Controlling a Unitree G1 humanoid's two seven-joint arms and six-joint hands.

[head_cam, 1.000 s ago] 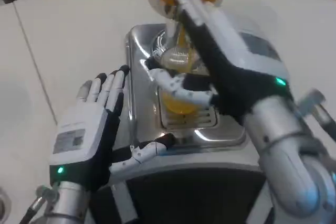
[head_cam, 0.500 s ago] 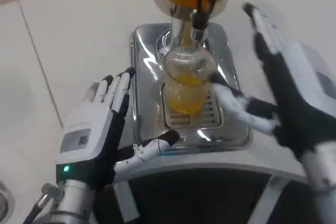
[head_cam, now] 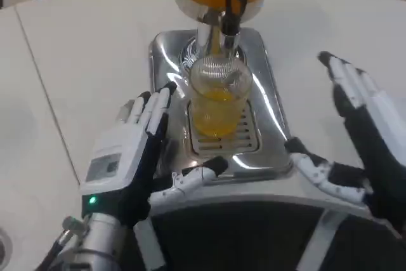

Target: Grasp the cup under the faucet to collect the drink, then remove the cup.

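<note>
Left hand (head_cam: 130, 157) is sitting open, fingers straight, thumb lying along the front lip of the polished steel drip tray (head_cam: 266, 99). Just right of its fingertips, the clear plastic cup (head_cam: 219, 103), part-filled with orange drink, is standing on the slotted grate under the black-handled faucet (head_cam: 229, 4). Right hand (head_cam: 361, 144) is hanging open, gripping nothing, clear of the tray's right edge over bare white table (head_cam: 82, 42).

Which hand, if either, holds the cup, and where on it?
Neither. The left hand and right hand are open on either side of the cup, not touching it.
</note>
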